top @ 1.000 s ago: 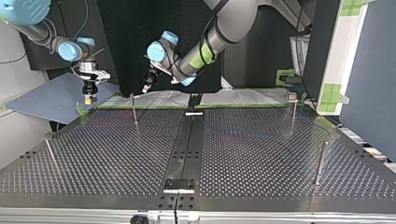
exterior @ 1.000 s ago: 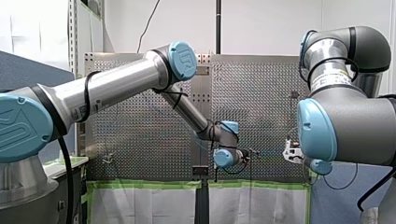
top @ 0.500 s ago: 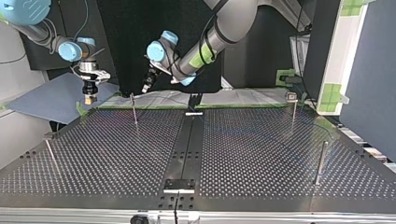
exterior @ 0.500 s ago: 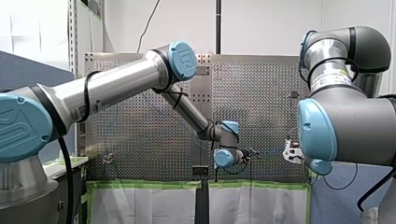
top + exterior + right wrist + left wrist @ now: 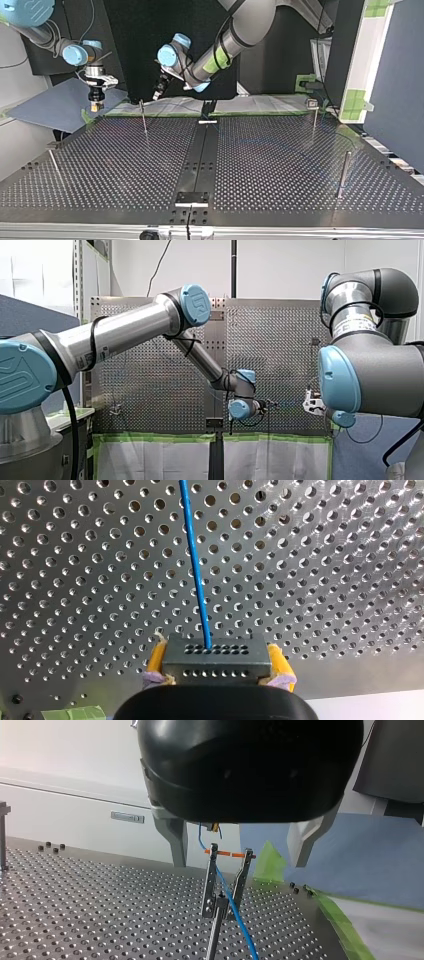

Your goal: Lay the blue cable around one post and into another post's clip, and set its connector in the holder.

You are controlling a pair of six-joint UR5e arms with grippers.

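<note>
My perforated table [image 5: 280,165], seen in the top view, carries a dark centre strip [image 5: 204,150] running near to far; four thin posts stand on it: far-left post [image 5: 144,120]; near-left post [image 5: 55,165], tilted; far-right post [image 5: 313,122]; near-right post [image 5: 343,175]; green tape [image 5: 150,114] lines its far edge.

Cable [image 5: 240,922] in clip [image 5: 210,885] (atop post [image 5: 214,940]); connector [image 5: 216,652] in right hand [image 5: 218,665].

Embossed logo on blue joint cap [image 5: 195,305], no words

Green tape [image 5: 163,114] along perforated table's [image 5: 280,165] edge
</note>
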